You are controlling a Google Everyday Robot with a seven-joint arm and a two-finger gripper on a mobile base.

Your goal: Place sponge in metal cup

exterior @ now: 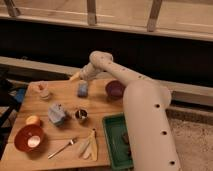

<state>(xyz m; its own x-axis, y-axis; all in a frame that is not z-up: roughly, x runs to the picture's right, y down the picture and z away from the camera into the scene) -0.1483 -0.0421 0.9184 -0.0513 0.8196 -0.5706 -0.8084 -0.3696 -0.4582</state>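
Nearby, parted fingers (pixel 75 76) just beyond sponge (pixel 82 90); grey cloth (pixel 56 114) beside metal cup (pixel 81 115).

Table (pixel 62 96): pale wood, matt, faint grain.
Sponge (pixel 82 90): blue-grey, soft foam look, matt.
Metal cup (pixel 81 115): shiny silver metal, dark inside.
Cloth (pixel 56 114): pale grey-blue fabric, lumpy, matt.
Purple bowl (pixel 115 89): smooth, slight sheen.
Orange-red bowl (pixel 29 138): glossy, bright glint inside.
Green tray (pixel 112 150): smooth, plastic look.
Fork (pixel 62 148): thin grey metal, dull shine.
Arm (pixel 145 115): white shell, smooth, matt, small dark holes.
Gripper (pixel 75 76) at far table edge, just behind sponge: pale yellowish, matt, jaws spread, nothing between.
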